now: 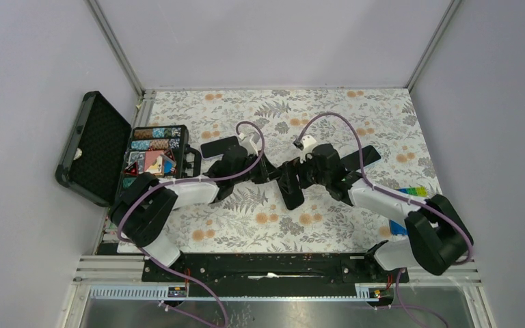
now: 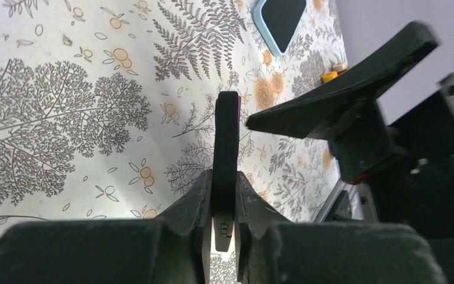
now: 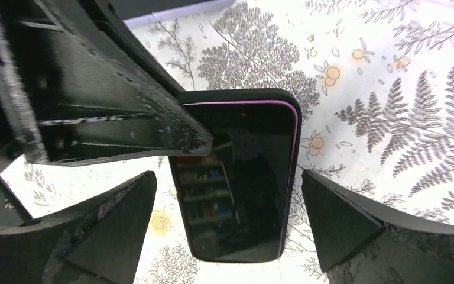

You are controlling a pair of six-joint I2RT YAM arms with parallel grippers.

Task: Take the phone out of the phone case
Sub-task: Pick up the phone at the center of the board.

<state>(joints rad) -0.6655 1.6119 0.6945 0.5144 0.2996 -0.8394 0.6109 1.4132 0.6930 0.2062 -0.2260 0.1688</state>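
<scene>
Left claw (image 2: pixel 224 184) clamped on the phone (image 3: pixel 236 225), gripping one end edge-on, over the middle of the counter (image 1: pixel 232 225). Phone sits in black phone case (image 3: pixel 242 93): dark glossy screen, thin purple line round the rim. Right claw (image 3: pixel 226 177) spread wide, one finger on each side of the phone, not gripping.

- Phone (image 1: pixel 292 193) over the tabletop's (image 1: pixel 355 229) middle, one end between the left gripper's (image 2: pixel 224 188) fingers.
- Right gripper's (image 3: pixel 227 213) fingers flank its two sides.
- Box (image 1: pixel 94 147) at the left edge.
- Slab (image 1: pixel 219 147) just right of the box.
- Another slab (image 1: pixel 368 158) right of middle.
</scene>
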